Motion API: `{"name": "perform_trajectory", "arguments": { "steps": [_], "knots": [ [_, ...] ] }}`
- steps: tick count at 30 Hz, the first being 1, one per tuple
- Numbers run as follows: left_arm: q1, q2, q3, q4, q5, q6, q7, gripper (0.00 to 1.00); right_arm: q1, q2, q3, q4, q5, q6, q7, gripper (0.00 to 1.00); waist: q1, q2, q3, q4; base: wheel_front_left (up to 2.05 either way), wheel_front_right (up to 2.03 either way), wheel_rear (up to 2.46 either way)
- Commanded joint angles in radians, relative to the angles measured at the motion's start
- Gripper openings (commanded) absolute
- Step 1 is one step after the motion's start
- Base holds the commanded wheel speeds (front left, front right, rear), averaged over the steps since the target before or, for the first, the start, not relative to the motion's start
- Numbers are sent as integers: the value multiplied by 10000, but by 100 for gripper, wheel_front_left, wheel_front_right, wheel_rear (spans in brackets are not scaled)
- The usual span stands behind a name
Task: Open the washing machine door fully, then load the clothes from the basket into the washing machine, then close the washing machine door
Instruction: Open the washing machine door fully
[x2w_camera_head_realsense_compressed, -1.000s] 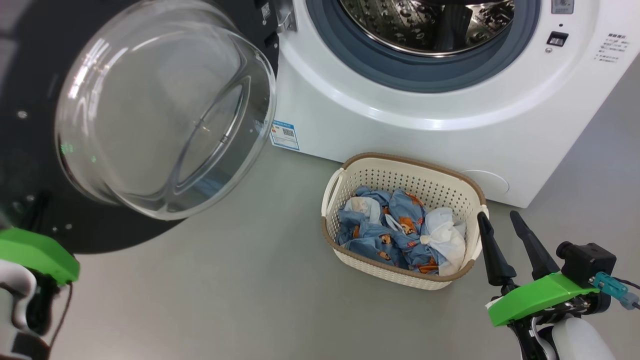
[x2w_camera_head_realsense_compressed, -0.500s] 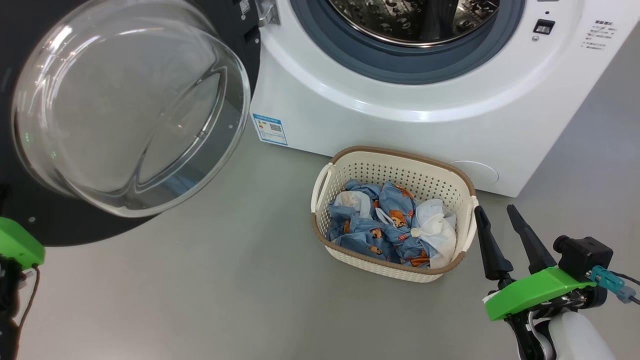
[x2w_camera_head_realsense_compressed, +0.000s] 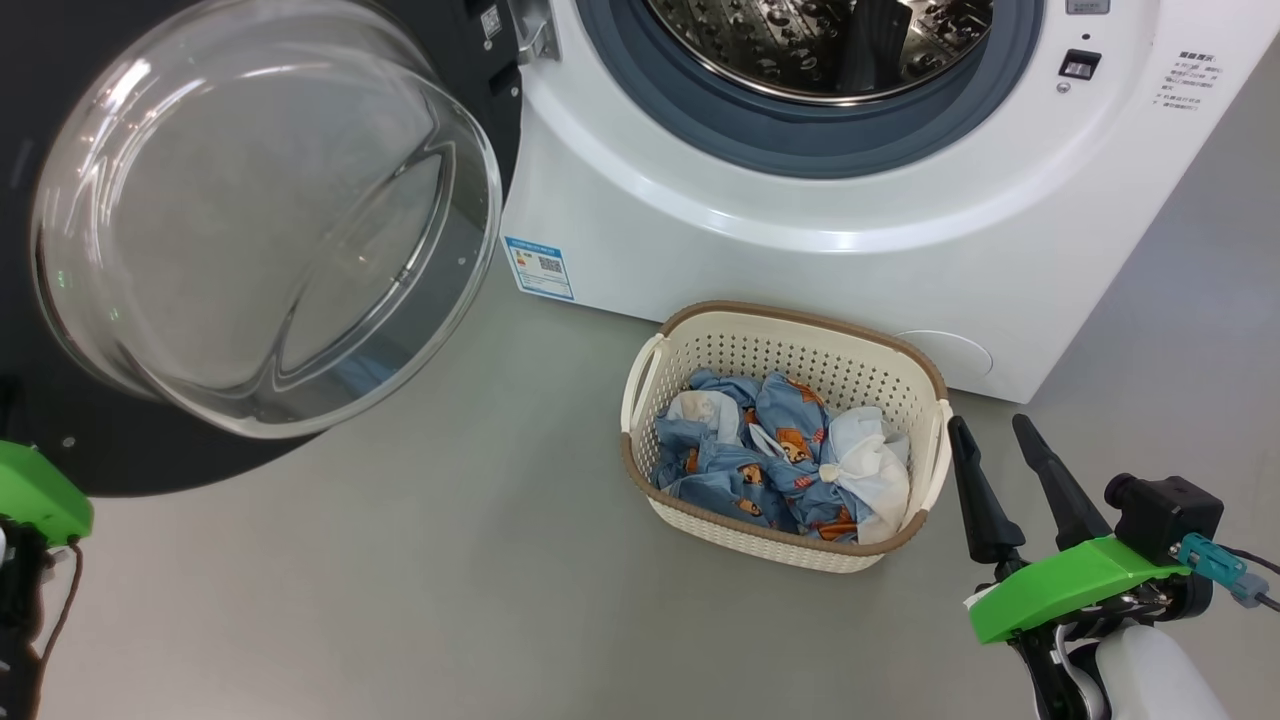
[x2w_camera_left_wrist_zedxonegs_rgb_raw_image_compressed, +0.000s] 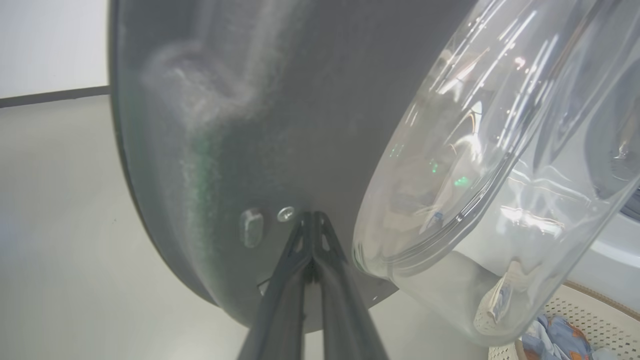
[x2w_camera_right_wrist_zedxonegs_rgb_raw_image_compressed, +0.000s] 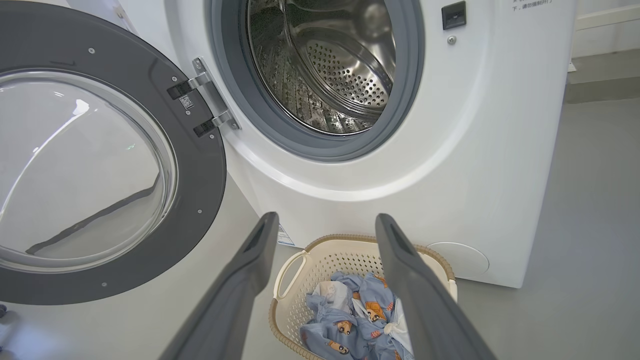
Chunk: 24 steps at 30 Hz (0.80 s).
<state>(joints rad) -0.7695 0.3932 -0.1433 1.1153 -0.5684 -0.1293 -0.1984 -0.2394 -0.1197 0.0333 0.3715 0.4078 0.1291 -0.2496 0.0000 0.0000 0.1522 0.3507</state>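
The washing machine (x2w_camera_head_realsense_compressed: 760, 250) stands with its steel drum (x2w_camera_right_wrist_zedxonegs_rgb_raw_image_compressed: 340, 65) exposed. The washing machine door (x2w_camera_head_realsense_compressed: 260, 220) is swung out to the left, its glass bowl facing me. My left gripper (x2w_camera_left_wrist_zedxonegs_rgb_raw_image_compressed: 312, 217) is shut, empty, with its tips against the door's dark grey inner face (x2w_camera_left_wrist_zedxonegs_rgb_raw_image_compressed: 225, 150) beside a small screw. The left wrist's green mount (x2w_camera_head_realsense_compressed: 35, 495) sits below the door's rim. The basket (x2w_camera_head_realsense_compressed: 930, 400) rests on the floor before the machine, holding the clothes (x2w_camera_head_realsense_compressed: 770, 460), blue printed fabric and a white piece. My right gripper (x2w_camera_head_realsense_compressed: 988, 425) is open and empty, just right of the basket; the same open gripper (x2w_camera_right_wrist_zedxonegs_rgb_raw_image_compressed: 325, 222) points over the basket (x2w_camera_right_wrist_zedxonegs_rgb_raw_image_compressed: 320, 240).
Grey floor (x2w_camera_head_realsense_compressed: 450, 580) spreads in front of the machine and left of the basket. The open door overhangs the floor at the left. A blue label (x2w_camera_head_realsense_compressed: 538, 268) sits low on the machine's front. A wall's dark baseboard (x2w_camera_left_wrist_zedxonegs_rgb_raw_image_compressed: 50, 95) runs behind the door.
The head camera has shifted. Beyond that, the door has swung slightly wider and my left wrist has gone left with it. The right gripper stays open by the basket.
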Motion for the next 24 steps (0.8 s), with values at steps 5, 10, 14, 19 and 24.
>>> {"name": "perform_trajectory", "arguments": {
  "steps": [5, 10, 14, 19, 24],
  "knots": [
    [-50, 635, -111, -501, -81, -9, -440, 0, -130, -26, 253, -246, 20, 16, -122, 100, 0, 0, -76, 22, 0, 0, 0],
    [417, 501, -288, -1035, -362, -11, -563, 0, -90, -99, 230, -238, 19, 16, -122, 100, 0, 0, -120, 42, 0, 0, 0],
    [873, 393, -278, -1572, -488, -12, -613, 0, -66, -126, 250, -229, 0, 16, -122, 100, 0, 0, -175, 34, 0, 0, 0],
    [1530, 237, -147, -2528, -484, -9, -629, 5, -14, -177, 289, -217, 12, 16, -122, 100, 0, 0, -290, -18, 0, 0, 0],
    [2640, -23, 282, -4138, -359, 223, -632, 100, 69, -206, 381, -220, 44, 16, -122, 100, 0, 0, -470, -236, 0, 0, 0]
  ]
}}
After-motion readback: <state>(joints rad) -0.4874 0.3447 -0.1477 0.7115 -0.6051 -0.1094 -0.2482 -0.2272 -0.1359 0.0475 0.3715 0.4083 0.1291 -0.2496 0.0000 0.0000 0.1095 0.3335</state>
